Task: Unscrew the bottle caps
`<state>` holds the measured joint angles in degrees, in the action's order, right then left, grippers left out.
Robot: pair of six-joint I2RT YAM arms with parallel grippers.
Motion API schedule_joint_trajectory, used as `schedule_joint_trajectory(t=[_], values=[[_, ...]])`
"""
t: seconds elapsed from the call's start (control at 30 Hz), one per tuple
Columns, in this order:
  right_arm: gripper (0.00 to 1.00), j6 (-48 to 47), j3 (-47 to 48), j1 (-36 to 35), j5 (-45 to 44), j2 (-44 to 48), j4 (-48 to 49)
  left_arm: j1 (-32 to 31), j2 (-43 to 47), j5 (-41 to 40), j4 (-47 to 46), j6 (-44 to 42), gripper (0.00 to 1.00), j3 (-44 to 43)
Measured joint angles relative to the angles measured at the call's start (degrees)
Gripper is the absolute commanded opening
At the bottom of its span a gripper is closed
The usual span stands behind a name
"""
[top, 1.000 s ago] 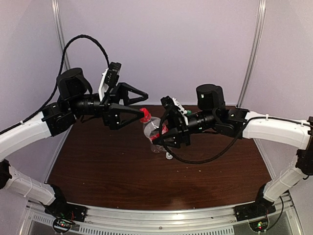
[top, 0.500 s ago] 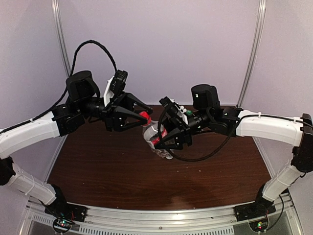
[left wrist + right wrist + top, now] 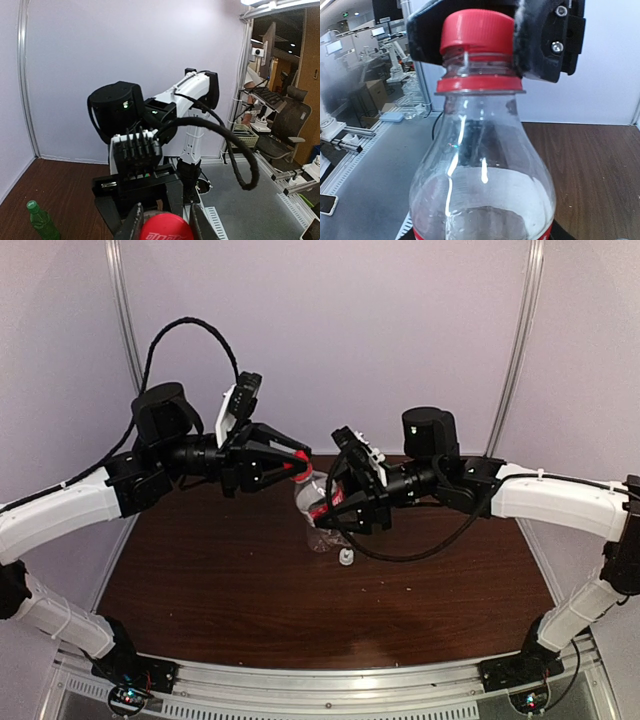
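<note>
Two pairs of jaws meet on one red-labelled bottle (image 3: 312, 502) above the middle of the dark wooden worktop (image 3: 220, 590). The jaws of the left gripper (image 3: 297, 463) are clenched on the bottle's red cap (image 3: 298, 462). In the right wrist view their black fingers (image 3: 545, 40) press against both sides of the cap, which sits on the neck above its red ring. In the left wrist view the same cap fills the gap between the two fingertips at the bottom edge.

The jaws of the right gripper (image 3: 338, 508) grasp the bottle lower down, around its red label, coming in from the side opposite the left arm. The bottle is clear, appears to hold no liquid and leans with its cap end toward the left arm. Its base is clear of the worktop.

A small white cap (image 3: 346, 558) lies loose on the worktop. A green bottle (image 3: 42, 223) with its green cap on stands upright on the worktop, well apart from the red-labelled bottle, at the lower left of the left wrist view. Both arms reach in toward the bottle from opposite sides.
</note>
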<state>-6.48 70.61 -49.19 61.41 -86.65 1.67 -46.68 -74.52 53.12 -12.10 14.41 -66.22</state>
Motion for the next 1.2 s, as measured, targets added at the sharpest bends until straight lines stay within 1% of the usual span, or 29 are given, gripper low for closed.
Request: schedule_joint_trajectory(t=[0.13, 0.27, 0.33, 0.47, 0.57, 0.67, 0.8, 1.0, 1.2], values=[[0.51, -0.87, -0.66, 0.11, -9.49, 1.81, -0.04, 0.13, 0.46, -8.35, 0.2, 3.08, 0.2, 0.0], [0.51, -1.22, -1.55, -0.11, -20.0, 2.56, 1.51, -0.04, 0.96, -19.47, 1.29, 7.08, 0.23, 0.11], [0.51, -1.38, -2.36, -0.48, -24.59, 2.58, 2.38, -0.5, 1.14, -24.98, 2.36, 9.01, 0.27, 0.44], [0.48, -2.16, -3.67, -1.22, -31.12, 2.56, 2.86, -1.44, 1.4, -32.63, 4.26, 11.41, 0.3, 1.31], [0.46, -2.03, -4.33, -1.7, -35.23, 2.56, 2.6, -1.81, 1.55, -36.5, 4.87, 11.98, 0.31, 1.97], [0.46, -1.07, -5.79, -0.85, -41.16, 2.71, 2.58, -0.72, 3.15, -40.7, 5.57, 12.44, 0.31, 2.69], [0.46, -0.9, -6.78, -1.07, -48.04, 2.71, 2.69, 0.02, 4.55, -44.13, 3.74, 14.93, 0.31, 3.37], [0.47, -1.07, -6.93, -2.38, -51.8, 2.75, 3.23, 0.02, 4.33, -47.01, 3.15, 16.37, 0.33, 4.76], [0.48, -1.03, -8.76, -1.86, -52.5, 4.9, 3.19, 0.15, 5.84, -51.36, 4.68, 14.08, 0.34, 8.46]])
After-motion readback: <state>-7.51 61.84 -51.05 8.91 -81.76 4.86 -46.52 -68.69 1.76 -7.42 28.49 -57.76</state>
